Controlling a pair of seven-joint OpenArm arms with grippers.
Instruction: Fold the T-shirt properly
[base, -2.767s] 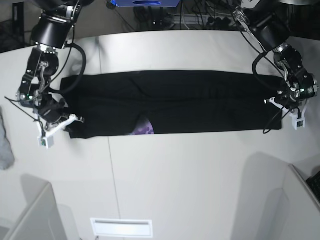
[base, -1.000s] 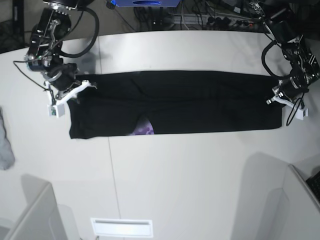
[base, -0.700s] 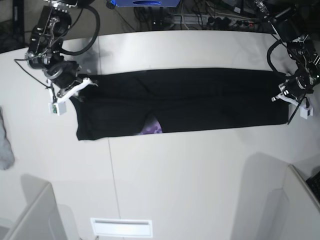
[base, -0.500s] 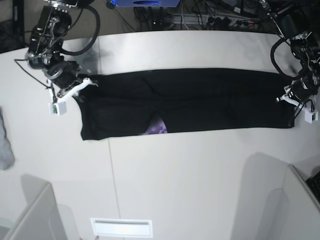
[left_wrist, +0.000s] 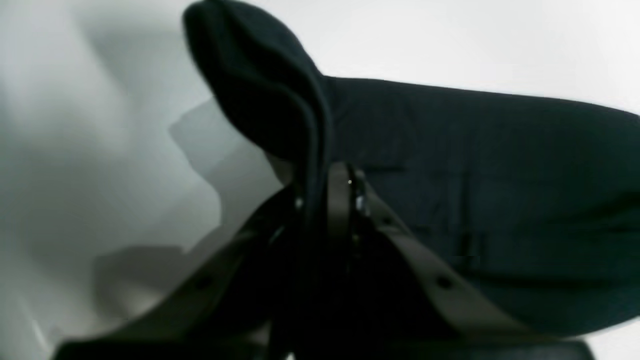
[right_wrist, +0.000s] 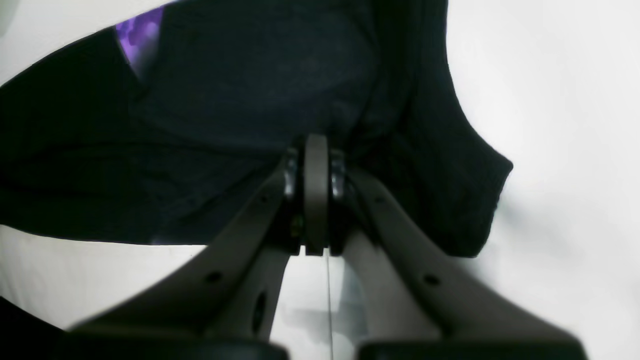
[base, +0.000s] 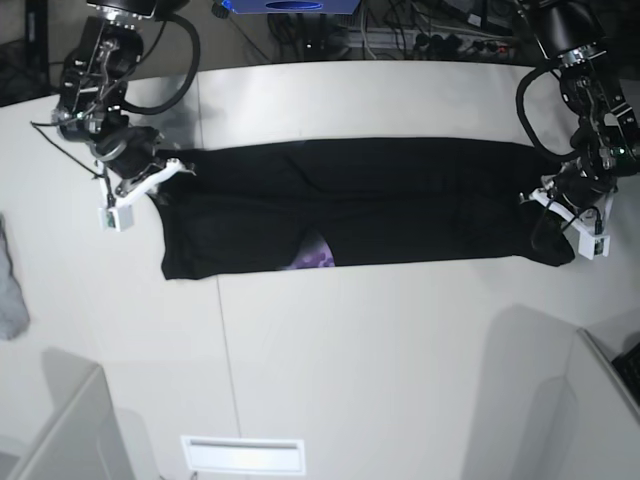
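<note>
While black folds swallow both arms' fingers (left_wrist: 340, 185) — T-shirt (base: 380, 205) detail blurs.

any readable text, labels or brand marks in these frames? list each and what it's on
None readable.
T-shirt: black cloth, only a purple patch of print showing, no lettering visible.
Left gripper and right gripper: no markings legible.
Blue object at the top edge of the base view: any marking too small to read.

Two black jointed arms with looping black cables; left gripper (base: 562, 215) and right gripper (base: 140, 180) carry black tapered fingers (right_wrist: 235, 280), visible lower frame.
</note>
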